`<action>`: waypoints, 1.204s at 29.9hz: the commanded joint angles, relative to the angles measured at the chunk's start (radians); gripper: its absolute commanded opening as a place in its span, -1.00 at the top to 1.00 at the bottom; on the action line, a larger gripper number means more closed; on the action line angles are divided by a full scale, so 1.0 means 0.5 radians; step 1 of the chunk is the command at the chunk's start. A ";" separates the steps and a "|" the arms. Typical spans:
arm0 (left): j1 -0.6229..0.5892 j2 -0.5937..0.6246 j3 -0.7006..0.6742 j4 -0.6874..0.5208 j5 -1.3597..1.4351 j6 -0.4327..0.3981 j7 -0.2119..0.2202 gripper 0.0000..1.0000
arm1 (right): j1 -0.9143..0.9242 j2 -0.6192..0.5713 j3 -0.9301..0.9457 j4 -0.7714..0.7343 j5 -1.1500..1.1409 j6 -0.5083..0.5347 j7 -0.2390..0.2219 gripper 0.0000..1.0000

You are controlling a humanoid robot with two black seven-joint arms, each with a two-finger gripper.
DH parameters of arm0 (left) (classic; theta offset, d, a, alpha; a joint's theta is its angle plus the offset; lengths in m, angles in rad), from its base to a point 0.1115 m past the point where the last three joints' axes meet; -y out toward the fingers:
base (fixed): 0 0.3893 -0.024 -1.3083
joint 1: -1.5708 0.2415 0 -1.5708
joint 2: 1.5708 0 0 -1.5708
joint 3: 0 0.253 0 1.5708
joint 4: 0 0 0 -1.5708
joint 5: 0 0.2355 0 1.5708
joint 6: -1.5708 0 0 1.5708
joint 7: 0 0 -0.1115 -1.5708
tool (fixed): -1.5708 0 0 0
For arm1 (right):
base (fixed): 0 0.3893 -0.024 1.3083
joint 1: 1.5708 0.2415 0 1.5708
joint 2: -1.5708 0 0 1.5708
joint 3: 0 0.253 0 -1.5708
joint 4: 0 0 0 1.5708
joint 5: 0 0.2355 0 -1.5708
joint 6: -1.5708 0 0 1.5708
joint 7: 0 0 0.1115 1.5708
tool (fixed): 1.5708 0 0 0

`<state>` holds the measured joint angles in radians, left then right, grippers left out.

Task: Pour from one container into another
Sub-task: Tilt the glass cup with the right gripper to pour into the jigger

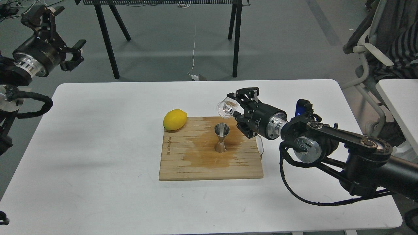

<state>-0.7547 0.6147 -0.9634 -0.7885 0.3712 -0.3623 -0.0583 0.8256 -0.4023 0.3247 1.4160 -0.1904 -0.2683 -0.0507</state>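
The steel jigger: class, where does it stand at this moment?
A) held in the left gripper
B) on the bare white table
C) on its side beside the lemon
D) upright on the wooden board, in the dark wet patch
D: the steel jigger stands upright on the wooden board, within the dark wet patch, apart from the lemon.

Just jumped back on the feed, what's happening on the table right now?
The right gripper holds the small glass cup tipped on its side, its mouth facing left, up and to the right of the steel jigger. The jigger stands upright on the wooden board, which shows a wet stain around it. A lemon sits at the board's far left corner. The left gripper is raised off to the left, open and empty.
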 commanded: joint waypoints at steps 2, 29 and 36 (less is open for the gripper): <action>-0.012 0.019 0.000 0.000 0.000 -0.003 0.000 -0.99 | 0.015 -0.009 -0.024 -0.006 -0.036 0.000 0.000 0.76; -0.028 0.022 0.000 0.000 0.000 0.000 0.003 -0.99 | 0.159 -0.005 -0.186 -0.031 -0.190 0.015 0.003 0.76; -0.028 0.022 0.000 0.000 0.000 -0.003 0.003 -0.99 | 0.156 -0.005 -0.189 -0.052 -0.236 0.015 0.003 0.76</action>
<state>-0.7686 0.6259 -0.9634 -0.7885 0.3712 -0.3631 -0.0566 0.9048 -0.4050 0.2302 1.3930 -0.3044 -0.2606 -0.0490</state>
